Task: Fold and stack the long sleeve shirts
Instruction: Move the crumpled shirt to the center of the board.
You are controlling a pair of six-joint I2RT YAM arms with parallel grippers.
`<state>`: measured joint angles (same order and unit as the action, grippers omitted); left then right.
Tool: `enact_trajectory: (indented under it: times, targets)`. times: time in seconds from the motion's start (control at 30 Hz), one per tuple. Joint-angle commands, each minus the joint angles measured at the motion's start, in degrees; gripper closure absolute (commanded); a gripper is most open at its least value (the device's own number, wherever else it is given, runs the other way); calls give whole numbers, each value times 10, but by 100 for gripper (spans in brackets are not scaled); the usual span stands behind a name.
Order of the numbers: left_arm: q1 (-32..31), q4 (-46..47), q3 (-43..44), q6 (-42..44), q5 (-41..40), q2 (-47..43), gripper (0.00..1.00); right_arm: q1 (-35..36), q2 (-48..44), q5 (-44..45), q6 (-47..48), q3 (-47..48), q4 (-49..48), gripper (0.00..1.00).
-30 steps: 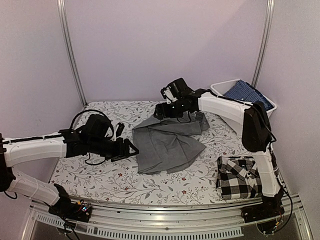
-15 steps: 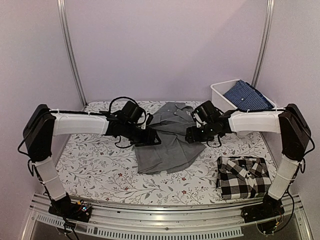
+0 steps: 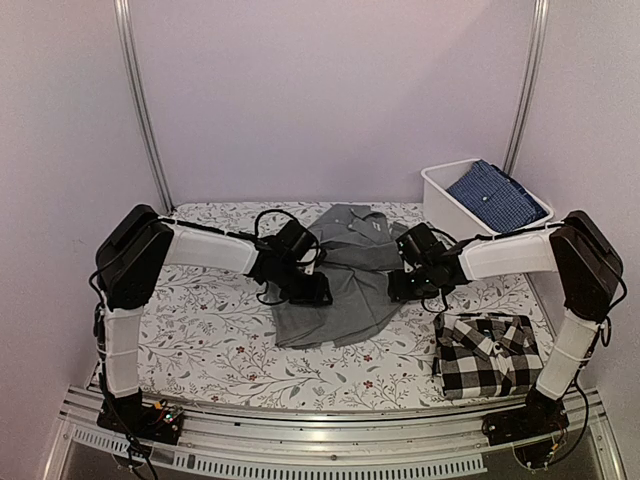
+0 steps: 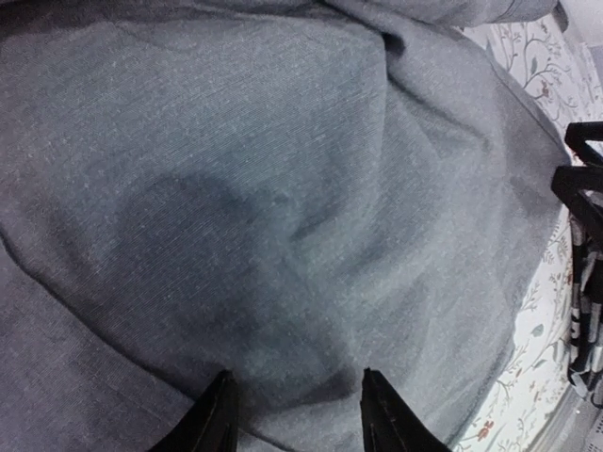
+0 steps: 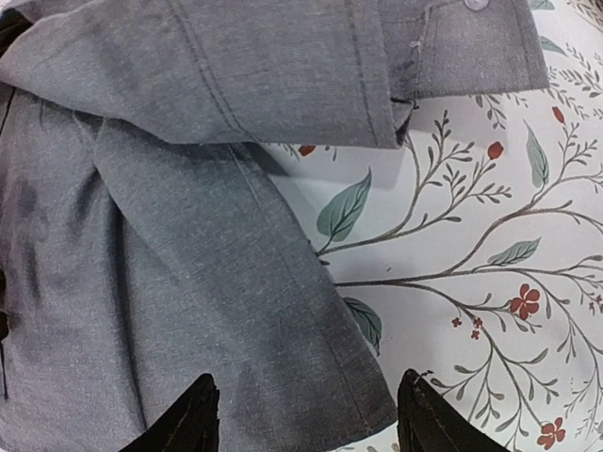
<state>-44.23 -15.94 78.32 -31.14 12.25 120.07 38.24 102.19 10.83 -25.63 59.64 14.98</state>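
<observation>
From above, the grey shirt [image 3: 345, 290] lies spread mid-table on the floral cover [image 3: 200, 340], collar towards the back wall. The checked shirt [image 3: 487, 352] sits folded at the near right corner, apart from it. The left gripper [image 3: 318, 292] is over the middle of the grey shirt's lower body and the right gripper [image 3: 400, 285] at its right edge.

The left wrist view shows the left fingertips [image 4: 221, 419] apart over grey cloth, clamping nothing.

The right wrist view shows the right fingertips [image 5: 193, 424] wide apart, one over the shirt's hem and one over the cover, below a cuff [image 5: 462, 47].
</observation>
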Motion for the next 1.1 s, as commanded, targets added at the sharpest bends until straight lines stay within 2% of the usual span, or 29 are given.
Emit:
enact_trajectory:
  times: [0.0,0.13,0.23,0.3,0.47,0.7,0.73,0.8,0.93,1.0,1.07]
  targets:
    - [-5,-21,-21,10,-4,-2,57,-10,27,-11,-1,7,-25,42]
    - [-6,-20,-66,6,7,-28,62,-10,32,-61,0,1,-22,60]
    - [-8,-22,-101,5,10,-54,67,-7,17,-91,-12,-20,-19,87]
    - [-8,-24,-125,6,14,-71,69,3,-10,-97,-25,-35,-6,99]
    - [-14,-29,-183,3,25,-118,75,69,-77,-85,-65,-80,49,100]
    - [-44,-39,-242,-2,49,-191,79,184,-176,-86,-197,-180,82,100]
    - [-49,-43,-239,-1,48,-203,79,196,-181,-85,-214,-183,85,97]
    - [-55,-49,-223,2,43,-225,78,204,-195,-76,-231,-182,97,83]
    - [-56,-71,-174,12,-6,-256,75,198,-244,-25,-231,-149,125,45]
    - [-54,-76,-153,21,-28,-261,72,184,-267,-5,-221,-127,141,35]
    - [-51,-73,-129,30,-42,-255,71,162,-288,13,-208,-116,146,29]
